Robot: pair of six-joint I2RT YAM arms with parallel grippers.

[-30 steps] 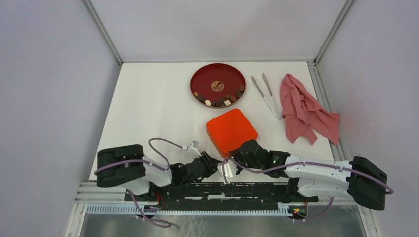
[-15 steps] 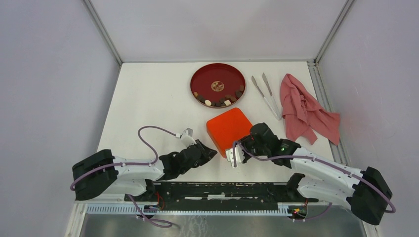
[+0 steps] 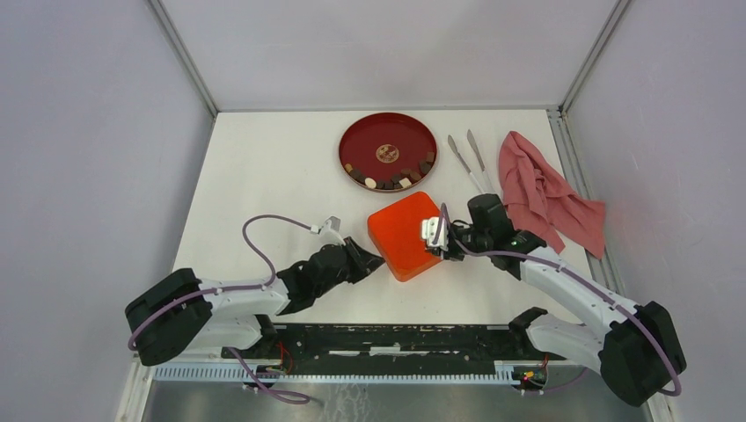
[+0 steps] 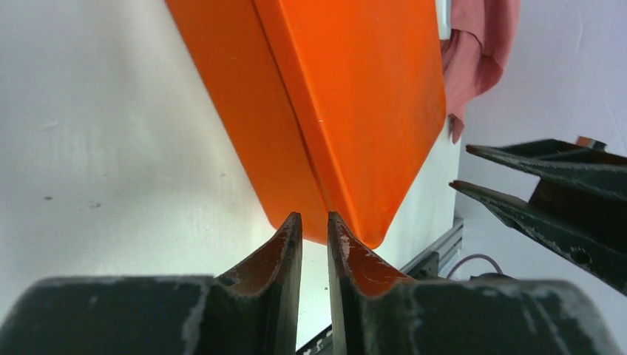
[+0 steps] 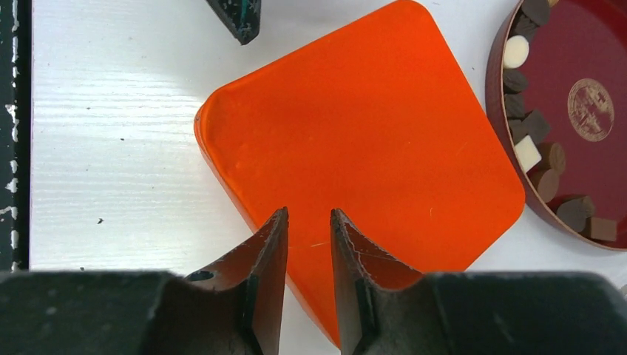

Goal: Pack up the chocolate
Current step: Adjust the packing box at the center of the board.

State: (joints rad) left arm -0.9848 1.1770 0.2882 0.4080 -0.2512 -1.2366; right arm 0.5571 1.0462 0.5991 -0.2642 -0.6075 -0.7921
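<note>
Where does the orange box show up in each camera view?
Top external: orange box at centre, just nearer than the red plate.
Left wrist: box fills upper middle.
Right wrist: box at centre, plate at right edge.
Shared landmark: white table.

box [image 3: 412,236]: orange plastic, smooth, shiny | plate [image 3: 406,134]: dark red, matt | tongs [image 3: 475,167]: shiny metal | cloth [image 3: 541,198]: soft pink fabric, matt | table [image 3: 264,176]: white, matt, fine grain lines | choc [image 5: 537,126]: matt | gripper fingers [image 5: 259,259]: dark, dull, scuffed
</note>
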